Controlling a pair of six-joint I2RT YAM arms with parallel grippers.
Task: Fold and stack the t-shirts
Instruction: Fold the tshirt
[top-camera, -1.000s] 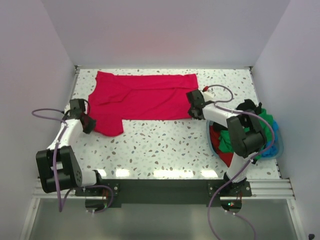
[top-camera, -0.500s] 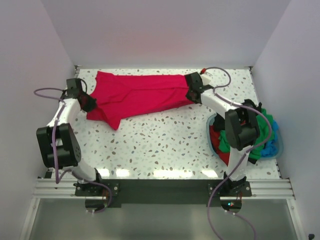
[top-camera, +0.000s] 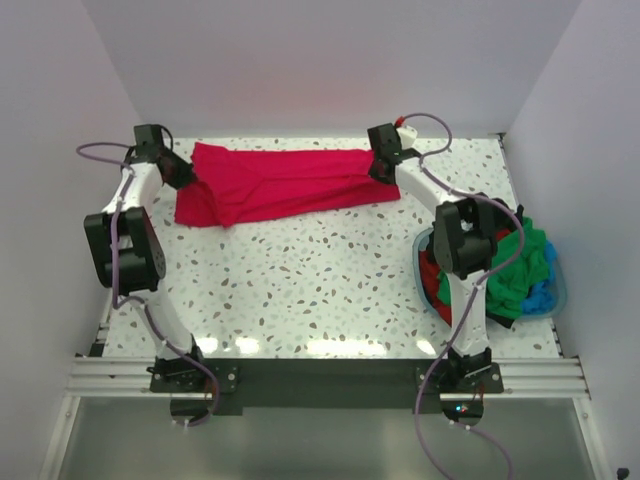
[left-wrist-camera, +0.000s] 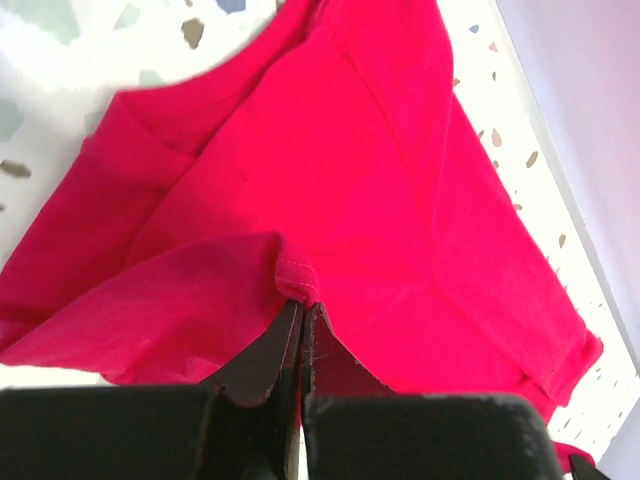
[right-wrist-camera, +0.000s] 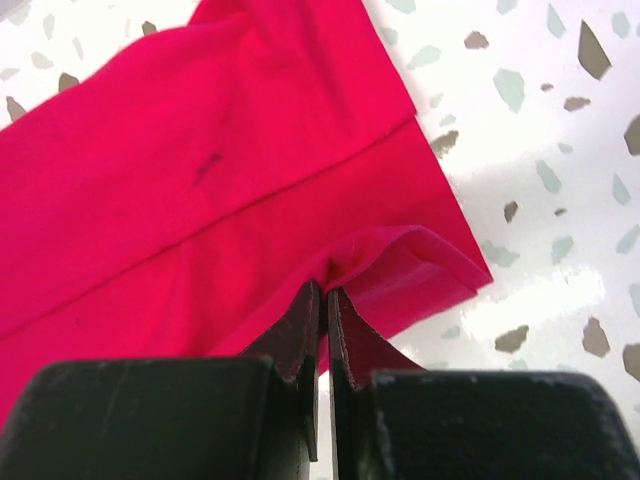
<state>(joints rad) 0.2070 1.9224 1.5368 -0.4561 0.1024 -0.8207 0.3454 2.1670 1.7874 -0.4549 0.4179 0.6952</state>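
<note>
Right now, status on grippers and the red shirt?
Left gripper shut on red shirt. Right gripper shut on it too. Shirt doubled over, far side. Basket off to right.

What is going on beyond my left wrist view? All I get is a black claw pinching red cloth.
Observer: A second arm's right claw is shut on the other end of that same crimson t-shirt.
Operator: Where does the shirt lie?
Observer: Lengthwise along the far edge of the speckled table, running from the left claw to the right one.
Operator: Any more shirts around?
Observer: Yes, a light blue basket at the table's right side holds a green shirt and a red garment.
</note>
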